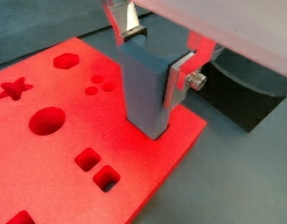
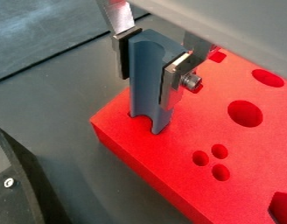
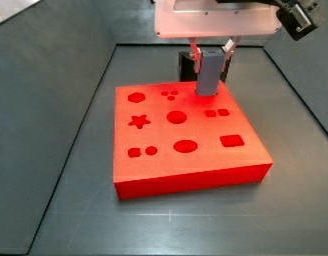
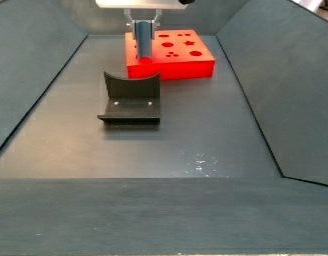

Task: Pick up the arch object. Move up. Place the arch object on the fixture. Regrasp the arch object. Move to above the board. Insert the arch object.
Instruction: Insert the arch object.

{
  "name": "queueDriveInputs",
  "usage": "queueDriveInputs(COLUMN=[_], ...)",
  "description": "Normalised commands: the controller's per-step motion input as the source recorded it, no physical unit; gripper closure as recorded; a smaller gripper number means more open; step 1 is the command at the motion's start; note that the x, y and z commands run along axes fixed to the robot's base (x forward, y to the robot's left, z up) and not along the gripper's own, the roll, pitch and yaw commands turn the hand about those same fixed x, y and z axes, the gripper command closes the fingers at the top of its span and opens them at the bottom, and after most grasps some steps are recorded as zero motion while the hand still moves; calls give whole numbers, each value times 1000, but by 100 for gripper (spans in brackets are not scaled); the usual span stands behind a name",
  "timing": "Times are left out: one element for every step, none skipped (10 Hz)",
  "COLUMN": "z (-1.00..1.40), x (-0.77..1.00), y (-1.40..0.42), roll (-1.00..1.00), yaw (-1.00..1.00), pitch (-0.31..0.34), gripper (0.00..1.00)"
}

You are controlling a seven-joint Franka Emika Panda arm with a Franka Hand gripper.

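- The gripper (image 1: 152, 61) is clamping the arch object (image 1: 146, 92) between its two silver plates, holding it upright near its top end, with the arch's notch pointing sideways.
- In both wrist views the blue-grey piece is hanging from the fingers (image 2: 178, 72) with its lower end right at the top face of the board (image 2: 192, 122), at the edge of the red block; I cannot tell whether it is touching the surface or floating just above it.
- In a wrist view the notched foot of the arch object (image 2: 150, 83) is sitting at the rim of the board, near a corner, with the three small round recesses (image 2: 212, 161) well apart from it.
- In a side view the gripper (image 3: 211, 62) is hanging over the far edge of the board (image 3: 194, 165), and the arch is standing tall above the red surface.
- In a side view the fixture (image 4: 128, 98) is standing bare on the dark floor, between the camera and the board (image 4: 180, 55), so the regrasp looks finished and the insertion looks like the step in hand.
- The arch-shaped recess itself is hidden behind the piece, so alignment cannot be read from these views.
- To do this well, I judge the piece should be kept plumb and lowered slowly, straight down, with the grip held firm until it is seated; any tilt is likely to jam it on the recess edge.
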Motion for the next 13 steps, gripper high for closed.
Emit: queueDriveInputs(z=[-31, -54, -63, -280, -731, -751, -734, -906, -651, -91, 0, -109, -57], x=[66, 77, 31, 69, 114, 23, 3, 46, 0, 0, 0, -154, 0], y=[243, 197, 80, 80, 120, 151, 160, 83, 46, 0, 0, 171, 0], roll=[-51, -33, 0, 6, 0, -163, -203, -74, 0, 0, 19, 199, 111], yaw=[0, 0, 0, 0, 0, 3, 60, 17, 11, 0, 0, 0, 0], pitch=[-36, -31, -30, 0, -90, -141, -107, -47, -43, 0, 0, 44, 9], gripper=[100, 100, 100, 100, 100, 100, 100, 100, 100, 100, 100, 100, 100])
